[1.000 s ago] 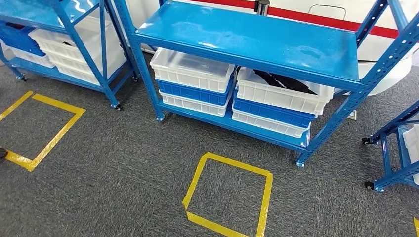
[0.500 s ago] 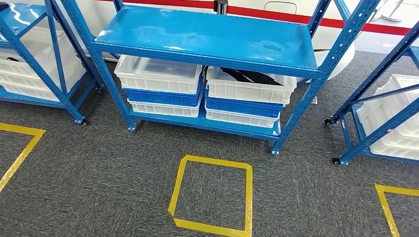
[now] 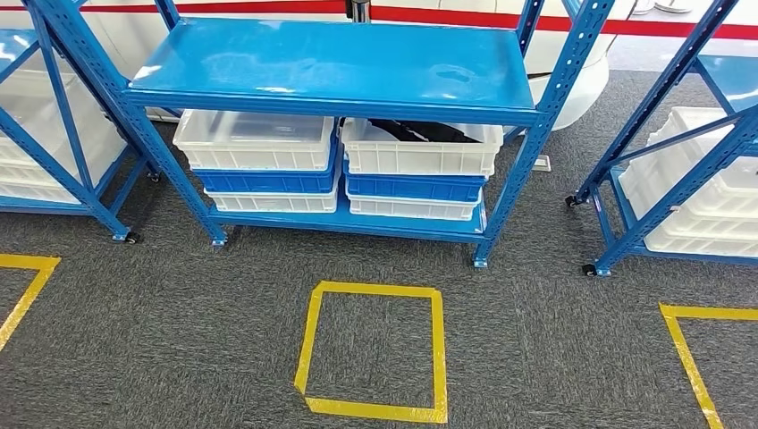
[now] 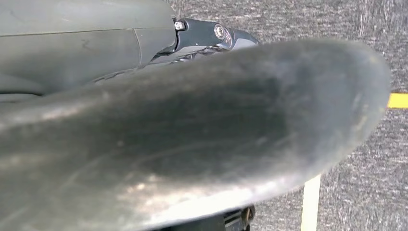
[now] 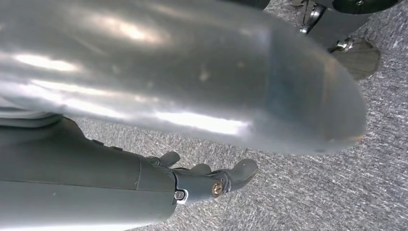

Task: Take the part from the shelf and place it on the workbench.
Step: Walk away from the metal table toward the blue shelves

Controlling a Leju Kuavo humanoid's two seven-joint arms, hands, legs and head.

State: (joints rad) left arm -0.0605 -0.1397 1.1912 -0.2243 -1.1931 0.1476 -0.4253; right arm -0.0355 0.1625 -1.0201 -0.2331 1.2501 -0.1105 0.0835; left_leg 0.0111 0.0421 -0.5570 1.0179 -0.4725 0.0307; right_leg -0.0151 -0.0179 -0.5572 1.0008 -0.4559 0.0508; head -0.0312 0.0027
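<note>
The blue shelf [image 3: 335, 67] stands straight ahead on the grey carpet [image 3: 536, 349]. Its top board is bare and shiny. On the lower board sit two stacks of bins, side by side with a narrow gap between them. The left stack has a white bin [image 3: 255, 141] on top, then a blue bin [image 3: 268, 180], then another white one at the bottom. The right stack has a white bin [image 3: 420, 149] on top, a blue bin [image 3: 414, 188] under it and a white one below that.

The dark part [image 3: 416, 131] lies inside the top white bin of the right stack, toward the back edge of the lower board. It is partly hidden by the top board, so its shape is hard to tell.

A square of yellow tape [image 3: 373, 350] is stuck on the carpet in front of the shelf. More yellow tape shows at the left and right edges of the floor. Another blue shelf [image 3: 54, 116] stands to the left and a third blue shelf [image 3: 688, 152] to the right, both with white bins in them.

The left hand [image 4: 211, 36] hangs over the carpet. A big grey cover hides most of it, so I cannot tell how its fingers lie. The right hand [image 5: 202, 180] also hangs over the carpet. Its fingers are a little curled and apart, and it holds nothing.
</note>
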